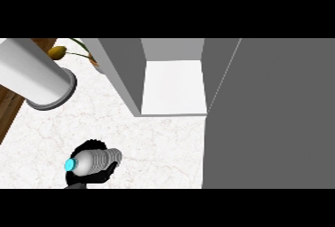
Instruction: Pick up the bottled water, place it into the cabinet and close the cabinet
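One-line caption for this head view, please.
Left hand holds the bottled water over the counter, short of the open cabinet.

Pale grey ribbed plastic water bottle (pixel 99 160) with bright cyan cap (pixel 69 165) — curled round by matte black robot hand (pixel 91 176). White marble counter (pixel 150 146), faintly veined. Grey cabinet (pixel 262 111) — white shelf (pixel 173 88) inside. White cylindrical canister (pixel 36 75), yellow flower bud (pixel 57 52).

A white, faintly veined counter (pixel 157 146) spreads out from the left hand (pixel 91 176). Up and left of the hand stands a white cylinder (pixel 33 71) on a round base. Beyond it lie a brown wooden strip (pixel 8 111) and a leafy plant (pixel 62 52) with something yellow.
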{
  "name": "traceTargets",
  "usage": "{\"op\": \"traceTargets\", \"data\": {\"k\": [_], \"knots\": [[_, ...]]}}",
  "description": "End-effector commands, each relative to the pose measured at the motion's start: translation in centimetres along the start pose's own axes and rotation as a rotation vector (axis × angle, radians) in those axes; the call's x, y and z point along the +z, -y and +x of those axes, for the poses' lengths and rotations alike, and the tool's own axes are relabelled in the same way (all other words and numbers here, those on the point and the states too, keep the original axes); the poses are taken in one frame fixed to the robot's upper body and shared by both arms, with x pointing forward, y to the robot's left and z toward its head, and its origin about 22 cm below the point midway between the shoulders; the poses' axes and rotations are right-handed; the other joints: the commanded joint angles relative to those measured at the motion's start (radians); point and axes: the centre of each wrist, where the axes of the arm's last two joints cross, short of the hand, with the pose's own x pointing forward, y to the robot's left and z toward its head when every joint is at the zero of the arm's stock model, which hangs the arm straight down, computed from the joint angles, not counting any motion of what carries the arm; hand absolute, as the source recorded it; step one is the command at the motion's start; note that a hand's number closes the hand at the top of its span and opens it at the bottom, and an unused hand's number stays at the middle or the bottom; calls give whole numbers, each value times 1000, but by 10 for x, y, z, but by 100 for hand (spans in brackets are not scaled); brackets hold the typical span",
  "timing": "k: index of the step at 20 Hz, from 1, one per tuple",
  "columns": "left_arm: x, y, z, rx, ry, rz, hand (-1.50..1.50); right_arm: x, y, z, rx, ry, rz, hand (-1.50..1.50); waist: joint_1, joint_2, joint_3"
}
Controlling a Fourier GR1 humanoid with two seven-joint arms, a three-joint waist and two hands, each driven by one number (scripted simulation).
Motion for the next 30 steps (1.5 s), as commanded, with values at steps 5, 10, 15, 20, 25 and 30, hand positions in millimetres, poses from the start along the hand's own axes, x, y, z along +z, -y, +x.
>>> {"op": "traceTargets", "data": {"k": [5, 10, 15, 20, 25, 30], "knots": [[-5, 41, -11, 110, 61, -72, 150, -8, -5, 30, -20, 29, -10, -150, 2, 7, -21], [-29, 67, 0, 139, 22, -98, 150, -4, -2, 22, -29, 23, 2, -150, -4, 4, -20], [-54, 105, 20, 138, 3, -138, 150, -2, 1, 28, -35, 16, 14, -150, -6, 3, -20], [-72, 151, 53, 115, 23, -172, 150, 1, 4, 18, -40, 0, -5, -150, -5, 3, -19], [-76, 194, 72, -8, 89, -200, 150, -7, -7, 4, -52, 30, -27, -150, -4, 5, -20], [-99, 234, 98, -49, 99, -181, 150, -7, 2, 7, -14, 49, -23, -150, -11, 6, -20]]}}
